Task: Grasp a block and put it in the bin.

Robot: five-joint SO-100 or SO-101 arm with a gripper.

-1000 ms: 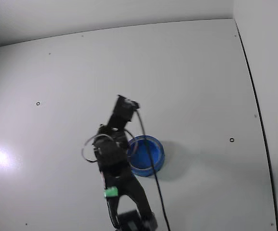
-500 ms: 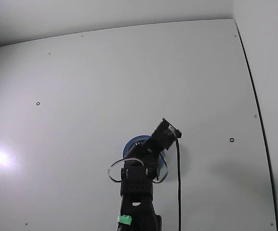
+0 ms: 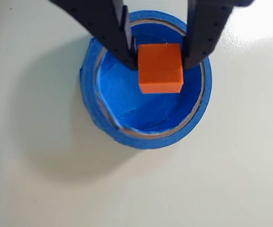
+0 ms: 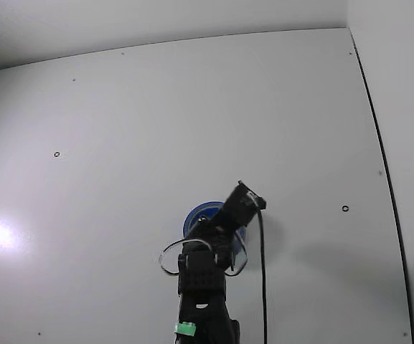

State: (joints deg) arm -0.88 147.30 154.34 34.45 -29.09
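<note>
Brightly and evenly lit in both views. In the wrist view, blown-out glare at the upper right on the table (image 3: 259, 21); soft, wide shadow spread left and below the bin (image 3: 145, 137); focus sharp, colours saturated. In the fixed view, a small hot spot at the lower left, faint shadow right of the arm (image 4: 203, 279), and fisheye bending of table edges near the frame borders.
</note>
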